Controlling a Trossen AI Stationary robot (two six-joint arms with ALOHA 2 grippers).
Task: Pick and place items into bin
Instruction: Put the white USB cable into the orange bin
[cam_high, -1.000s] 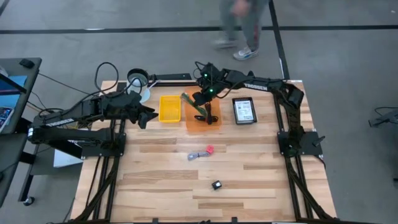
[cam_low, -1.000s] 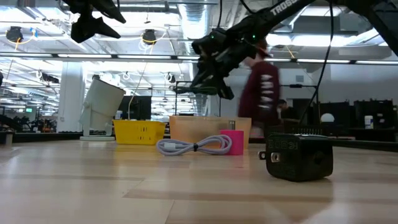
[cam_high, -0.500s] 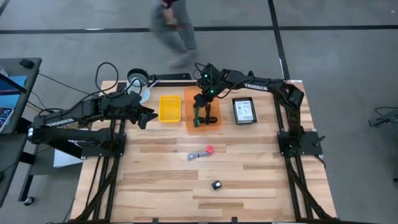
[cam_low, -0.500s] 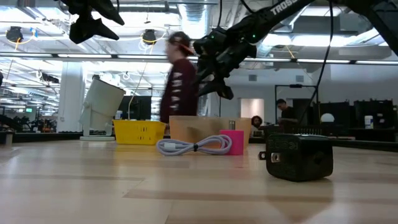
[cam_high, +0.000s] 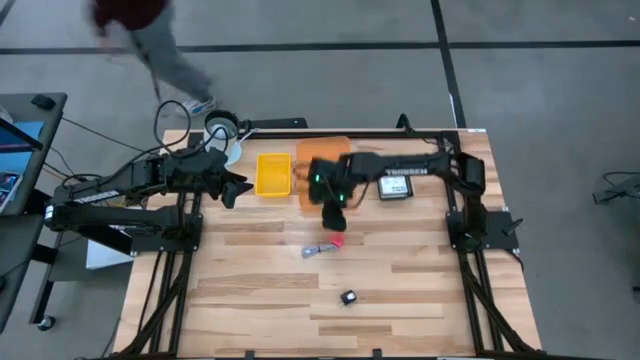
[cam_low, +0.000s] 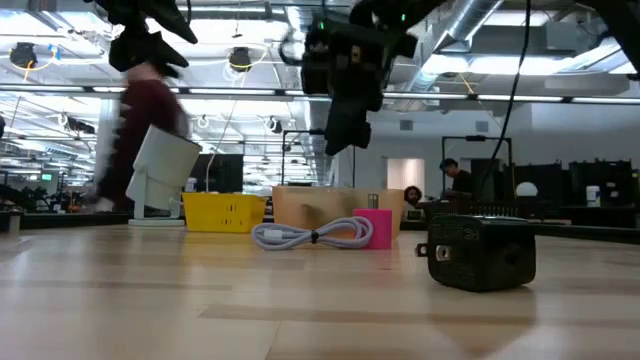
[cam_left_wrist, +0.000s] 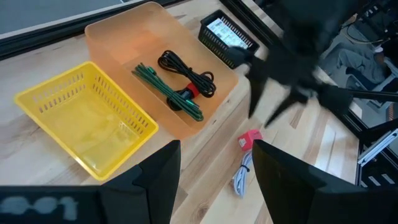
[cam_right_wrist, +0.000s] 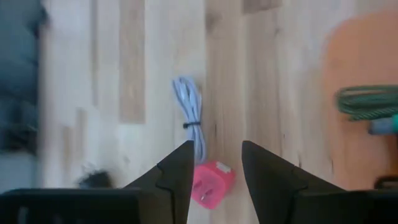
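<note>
Your right end effector (cam_right_wrist: 214, 163) hangs over the worktop (cam_high: 400, 290) just near of the orange bin (cam_left_wrist: 121, 34). Fingers parted, nothing between them. The wrist view looks down past them at the pink block (cam_right_wrist: 211, 182) and the grey coiled cable (cam_right_wrist: 193, 118) attached to it. My read: you're lining up on that pair as the next pick, which is why the arm sits low and centred there.

Left end effector (cam_left_wrist: 214, 165) waits off to the left, near the yellow basket (cam_high: 273, 174). Fingers spread, empty. Parked clear so the right arm has the lane, I'd judge.

Already in the orange bin: a green cable bundle (cam_left_wrist: 168, 90) and a black cable (cam_left_wrist: 186, 74), bound with a red tie. So part of the job looks done.

Still out on the worktop:
- pink block and grey cable, centre, just near of the bin
- small black plug block (cam_high: 348, 297), well nearer, alone
- black basket with a white label (cam_high: 395, 185), right of the bin, partly under your right arm

Writing: white lettering on both arms, reading TROSSEN on the right one. The print on the label is too small to read.

A person (cam_high: 140, 40) is on the floor beyond the far left corner.
</note>
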